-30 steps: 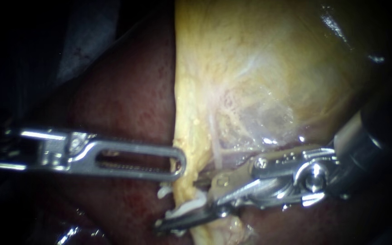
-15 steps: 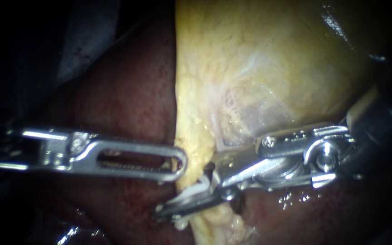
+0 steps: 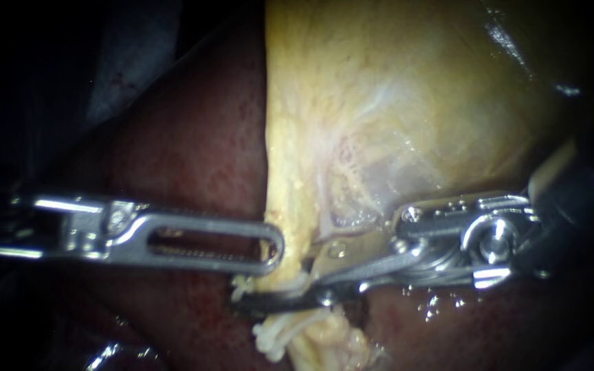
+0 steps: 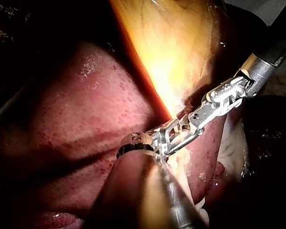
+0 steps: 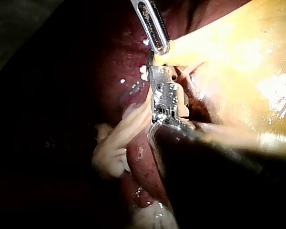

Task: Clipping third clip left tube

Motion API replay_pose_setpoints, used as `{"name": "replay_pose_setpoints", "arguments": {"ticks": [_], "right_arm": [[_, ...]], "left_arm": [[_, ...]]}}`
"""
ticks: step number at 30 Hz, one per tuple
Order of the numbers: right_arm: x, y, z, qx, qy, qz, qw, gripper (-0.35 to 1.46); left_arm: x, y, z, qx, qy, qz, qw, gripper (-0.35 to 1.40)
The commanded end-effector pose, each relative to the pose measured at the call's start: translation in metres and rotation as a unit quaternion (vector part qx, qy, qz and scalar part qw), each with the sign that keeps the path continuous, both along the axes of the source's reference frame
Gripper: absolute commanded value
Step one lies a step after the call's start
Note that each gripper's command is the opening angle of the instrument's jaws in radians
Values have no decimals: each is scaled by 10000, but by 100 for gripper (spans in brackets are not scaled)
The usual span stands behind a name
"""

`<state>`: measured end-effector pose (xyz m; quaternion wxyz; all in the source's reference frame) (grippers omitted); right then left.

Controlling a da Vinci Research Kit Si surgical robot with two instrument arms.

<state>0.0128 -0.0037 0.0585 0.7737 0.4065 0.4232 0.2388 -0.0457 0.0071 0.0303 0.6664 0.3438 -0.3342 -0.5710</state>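
Observation:
The yellow gallbladder (image 3: 393,103) hangs over the dark red liver (image 3: 194,151). My left instrument (image 3: 275,249) comes in level from the left, and its slotted jaws are shut on the gallbladder's lower edge. My right instrument (image 3: 269,301) reaches in from the right just below it, its thin jaws closed across the pale tube (image 3: 297,280) under that edge. A small white clip (image 3: 242,284) shows beside the jaw tips. In the right wrist view the right instrument (image 5: 155,67) ends just under the left instrument (image 5: 160,46).
White clips and a yellow tissue stump (image 3: 331,343) sit below the right jaws. In the right wrist view a pale tissue strand (image 5: 119,143) lies beside the shaft. Liver surrounds the site, and the left side is dark.
My right instrument's jaws, spread around the tube a second ago, have come together on it and risen slightly. The clips beneath sit on the tube. My left instrument has held still.

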Motion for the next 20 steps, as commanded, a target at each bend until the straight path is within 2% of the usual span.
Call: {"name": "replay_pose_setpoints", "arguments": {"ticks": [1,20], "right_arm": [[0,1,0,12,-3,1,10000,-35],[-4,0,5,74,-26,12,10000,-35]], "left_arm": [[0,0,0,-1,0,-1,10000,-35],[0,1,1,-2,-1,1,10000,-35]]}}
